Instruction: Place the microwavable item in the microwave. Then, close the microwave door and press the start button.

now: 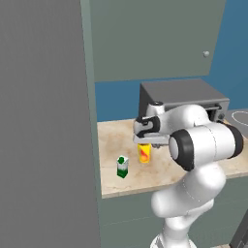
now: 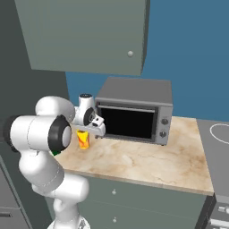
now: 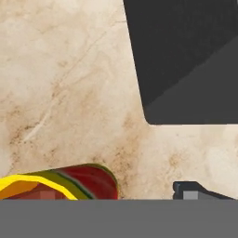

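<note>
We see a tall grey cabinet wall (image 1: pixel 43 121) on the left, then a pale marbled beige countertop (image 2: pixel 147 159) carrying a grey box oven with a dark glass door (image 2: pixel 134 112). A grey-green wall cupboard with a round knob (image 2: pixel 89 36) hangs above it against the blue wall.

Our white arm with dark joints (image 1: pixel 203 143) reaches over the counter, its gripper (image 1: pixel 144 141) pointing down directly above the small yellow cup with a red-orange mark (image 1: pixel 144 153). The cup stands upright on the counter in front of the oven's left end. In the hand view the cup's rim (image 3: pixel 60 186) sits at the lower left and one dark fingertip (image 3: pixel 190 190) at the lower right, so the fingers look spread wide, with nothing held.

A small green-and-white carton (image 1: pixel 122 166) stands upright near the cup, apart from it, towards the counter's front edge.
</note>
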Controlling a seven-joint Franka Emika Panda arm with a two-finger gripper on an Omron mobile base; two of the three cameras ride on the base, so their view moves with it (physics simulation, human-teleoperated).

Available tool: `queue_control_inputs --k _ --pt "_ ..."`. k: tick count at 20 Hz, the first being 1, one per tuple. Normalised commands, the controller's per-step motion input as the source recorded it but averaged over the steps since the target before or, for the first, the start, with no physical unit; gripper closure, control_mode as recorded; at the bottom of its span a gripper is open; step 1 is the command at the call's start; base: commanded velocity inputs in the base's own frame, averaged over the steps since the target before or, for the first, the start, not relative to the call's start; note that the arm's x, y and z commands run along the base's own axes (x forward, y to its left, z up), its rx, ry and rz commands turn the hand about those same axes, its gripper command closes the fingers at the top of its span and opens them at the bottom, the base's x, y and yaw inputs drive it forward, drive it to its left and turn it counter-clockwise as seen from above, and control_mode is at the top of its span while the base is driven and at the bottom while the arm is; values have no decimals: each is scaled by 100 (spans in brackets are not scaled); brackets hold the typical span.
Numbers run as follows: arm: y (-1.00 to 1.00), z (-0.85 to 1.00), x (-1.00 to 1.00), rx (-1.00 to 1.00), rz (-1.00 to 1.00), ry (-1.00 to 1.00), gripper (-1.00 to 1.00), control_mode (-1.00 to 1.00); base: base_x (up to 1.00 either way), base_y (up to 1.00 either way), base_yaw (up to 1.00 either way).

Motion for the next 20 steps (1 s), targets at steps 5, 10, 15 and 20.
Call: queue_control_inputs --k 5,10,15,20 --pt "3 -4 -4 0 0 0 100 -100 0 0 0" --pt "0 0 -28 0 0 -5 100 -100 0 0 0" --pt "0 26 -52 -1 -2 -18 100 -100 0 0 0" --pt "0 64 -48 -4 -2 -31 100 -100 0 0 0"
